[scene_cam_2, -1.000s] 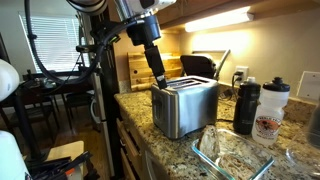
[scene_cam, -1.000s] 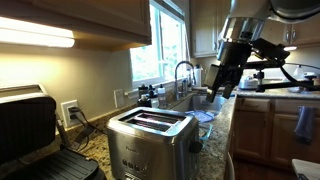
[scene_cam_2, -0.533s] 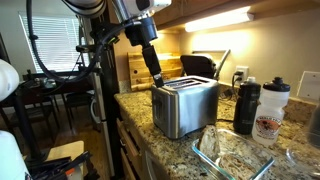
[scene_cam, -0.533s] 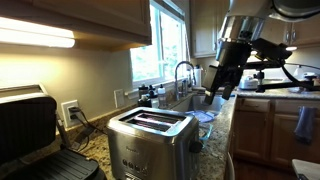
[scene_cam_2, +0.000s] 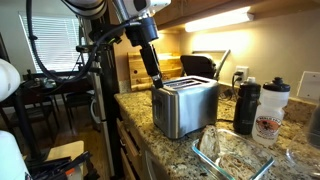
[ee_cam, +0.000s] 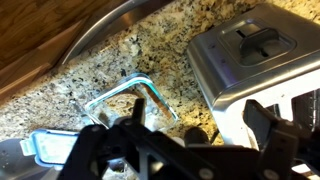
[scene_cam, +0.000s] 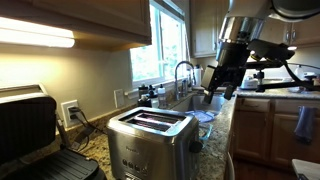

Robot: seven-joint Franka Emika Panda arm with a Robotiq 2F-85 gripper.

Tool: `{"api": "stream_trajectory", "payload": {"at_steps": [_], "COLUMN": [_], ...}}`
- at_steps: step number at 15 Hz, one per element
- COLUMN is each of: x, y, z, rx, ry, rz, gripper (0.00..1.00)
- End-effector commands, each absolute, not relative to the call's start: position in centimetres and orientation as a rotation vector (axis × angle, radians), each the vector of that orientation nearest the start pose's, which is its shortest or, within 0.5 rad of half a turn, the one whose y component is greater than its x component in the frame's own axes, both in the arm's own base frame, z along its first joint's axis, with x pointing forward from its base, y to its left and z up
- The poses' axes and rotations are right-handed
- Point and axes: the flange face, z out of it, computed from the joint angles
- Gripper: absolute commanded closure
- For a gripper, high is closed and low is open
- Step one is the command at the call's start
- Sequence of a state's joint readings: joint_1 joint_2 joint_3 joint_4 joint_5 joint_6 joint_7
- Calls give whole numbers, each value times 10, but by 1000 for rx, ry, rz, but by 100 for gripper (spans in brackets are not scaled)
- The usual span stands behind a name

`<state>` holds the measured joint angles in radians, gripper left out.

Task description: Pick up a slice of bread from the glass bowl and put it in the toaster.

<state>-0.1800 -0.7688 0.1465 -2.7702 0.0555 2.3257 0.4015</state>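
In an exterior view, the gripper [scene_cam: 218, 88] hung above the counter beyond the toaster [scene_cam: 150, 142], on its sink side. It had drifted only slightly toward the toaster since a second earlier. The glass bowl [scene_cam: 205, 116] sat just past the toaster's far end, where it had been before. A black grill press [scene_cam: 30, 130] stood open on the toaster's other side.

In the other exterior view, the gripper [scene_cam_2: 157, 82] pointed down with its tip close beside the upper corner of the toaster [scene_cam_2: 185, 106]. It stood a touch lower than half a second before. The glass bowl [scene_cam_2: 235, 155] lay on the granite in front of the toaster, unmoved. A black bottle [scene_cam_2: 246, 106] stood beside the toaster.

In the wrist view, the gripper [ee_cam: 178, 138] had its jaws spread wide, with nothing seen between them. The toaster [ee_cam: 250, 60] filled the right side, and the glass bowl [ee_cam: 112, 92] lay near it on the counter. The slice of bread could be made out in the glass bowl.
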Motion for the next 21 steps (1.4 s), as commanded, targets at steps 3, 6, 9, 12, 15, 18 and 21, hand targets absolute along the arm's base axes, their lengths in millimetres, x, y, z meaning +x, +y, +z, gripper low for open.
{"api": "stream_trajectory", "payload": {"at_steps": [3,6,9,12,15,18,21], "x": [349,356,366,376,386,395,403], "y": [-36,-49,-61,-75,-87,-96,-104], "z": [454,448,441,435,429,426,424], "rx": [-3010,-3012,-3008,-2998,-2992,-2987,-3008], "ry": [875,882,895,919,922,886,832], "rz": [-488,-448,-404,-357,-305,-256,-223], "gripper": [0,0,0,0,0,0,0]}}
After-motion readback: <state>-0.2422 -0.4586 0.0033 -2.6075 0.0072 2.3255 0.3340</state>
